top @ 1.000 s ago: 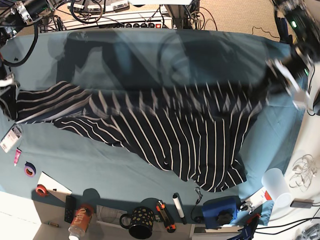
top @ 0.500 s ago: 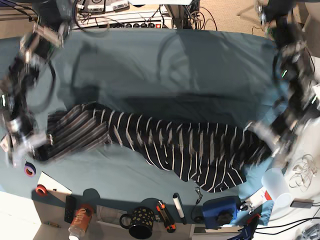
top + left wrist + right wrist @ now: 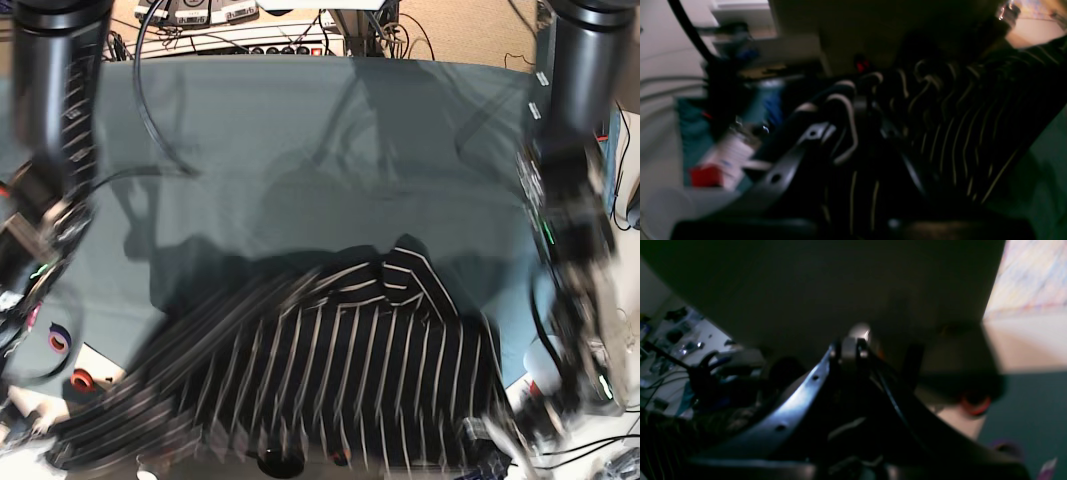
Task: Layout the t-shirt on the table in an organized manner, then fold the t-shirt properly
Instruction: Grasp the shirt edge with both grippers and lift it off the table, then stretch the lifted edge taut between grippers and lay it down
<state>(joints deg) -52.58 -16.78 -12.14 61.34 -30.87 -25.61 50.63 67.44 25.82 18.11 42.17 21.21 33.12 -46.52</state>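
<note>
Nearest, along the front edge of the surface: the t-shirt, bunched and blurred, long axis running side to side, draped over the near rim and hiding the clutter there. Left end effector clamped shut on a striped fold at the shirt's end on the base view's right; right end effector likewise closed, gripping dark fabric at the opposite end, striping faint in that wrist view. Shirt thus strung between both, neither arm nearer than the other; cloth lying inward and away from each grip. A humped fold rising at mid-surface. Farther back: wide bare teal cloth, crossed only by arm shadows, ample room for spreading. Judged: next move calls for carrying both ends away from the near rim, toward that open middle, keeping the span taut. Risk: hem snagging on front-edge items.
</note>
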